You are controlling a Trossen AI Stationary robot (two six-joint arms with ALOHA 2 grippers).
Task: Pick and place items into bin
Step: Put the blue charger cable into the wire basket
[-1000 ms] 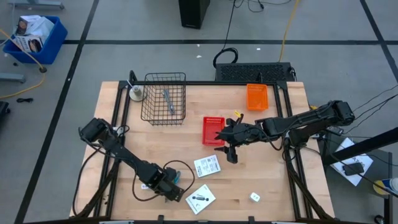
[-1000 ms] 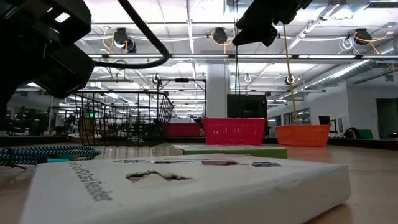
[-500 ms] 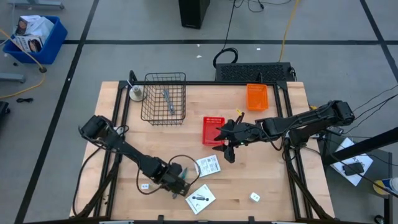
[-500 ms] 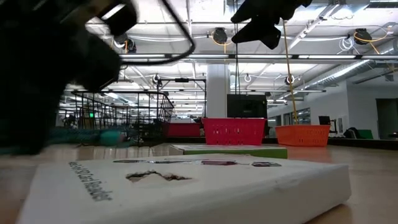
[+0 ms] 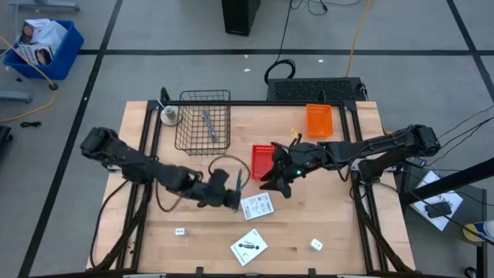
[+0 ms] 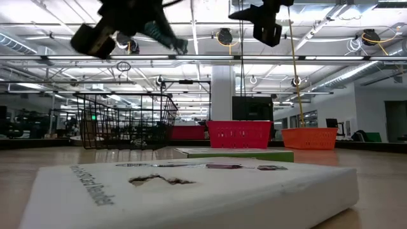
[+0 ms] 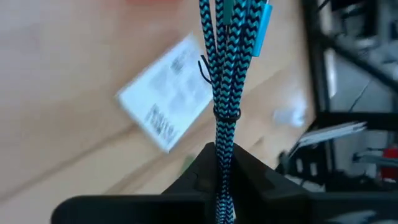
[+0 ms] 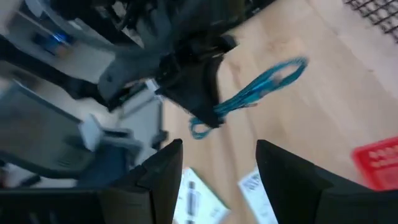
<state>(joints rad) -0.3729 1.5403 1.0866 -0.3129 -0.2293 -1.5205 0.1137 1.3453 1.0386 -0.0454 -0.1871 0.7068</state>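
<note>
The teal braided cable bundle (image 7: 222, 68) is gripped at one end by the left gripper (image 5: 229, 198), above the table (image 5: 340, 232) beside a white printed packet (image 5: 257, 206). Its long axis is pointed toward the back of the table, left of the red basket (image 5: 265, 161). The right gripper (image 5: 276, 183) is held open nearby.

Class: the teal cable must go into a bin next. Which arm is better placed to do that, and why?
Left. The left gripper is already shut on the teal cable, lifted off the table just beside the red bin. The right gripper is open and holds nothing.
</note>
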